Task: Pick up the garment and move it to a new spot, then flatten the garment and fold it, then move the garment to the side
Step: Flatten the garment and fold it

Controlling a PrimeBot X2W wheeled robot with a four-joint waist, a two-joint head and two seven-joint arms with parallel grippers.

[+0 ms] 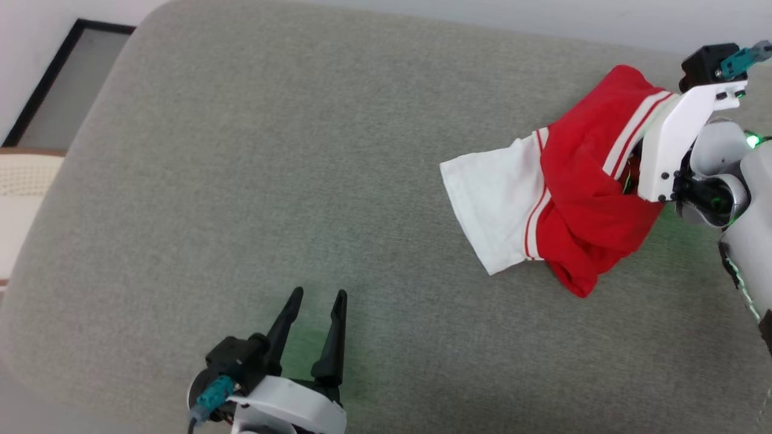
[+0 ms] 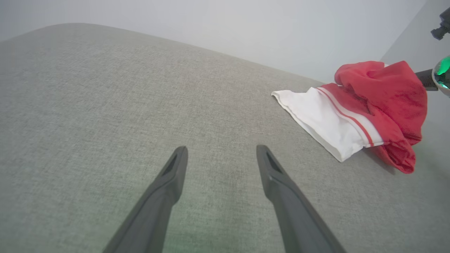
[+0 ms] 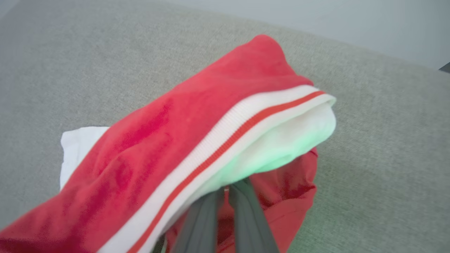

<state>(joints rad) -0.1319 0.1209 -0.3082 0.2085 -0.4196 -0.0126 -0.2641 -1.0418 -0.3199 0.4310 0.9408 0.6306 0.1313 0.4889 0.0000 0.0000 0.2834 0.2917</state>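
- Lower centre of the head view: the left gripper point(image 1: 319, 293) hovers over bare grey cushion point(image 1: 241, 181), its two dark fingers spread apart and holding nothing. Its own wrist view shows the same open pair point(image 2: 221, 149) pointing across empty upholstery.
- Middle right of the frame: the garment point(image 1: 579, 199) sits bunched near the cushion's right edge, well apart from the left gripper. One white sleeve point(image 1: 494, 205) lies flat on the fabric, pointing toward frame left. The red body is gathered and raised toward the upper right, with its white stripe trim point(image 1: 633, 135) uppermost.
- Right edge, just behind the cloth: the right arm's white bracket point(image 1: 669, 150) reaches into the heap. In the right wrist view the right gripper point(image 3: 230, 188) has its fingers pressed almost together under the striped hem, apparently pinching a fold of the garment point(image 3: 197, 133). The tips themselves are hidden by the drape.
- Step in hand, as judged: picking the shirt up to lay it down again close by, near the cushion's right edge.
- Doing it well: raise the pinch until the trailing sleeve leaves the cushion, so it does not drag or roll under. Travel slowly, because a thin fold can slide out of a narrow pinch. Set it down sleeve first in that same area, leaving a free edge toward the open left fingers for spreading the cloth flat.
- Far background, top of the frame: a pale wall point(image 1: 543, 15) runs behind the cushion's rounded far edge.
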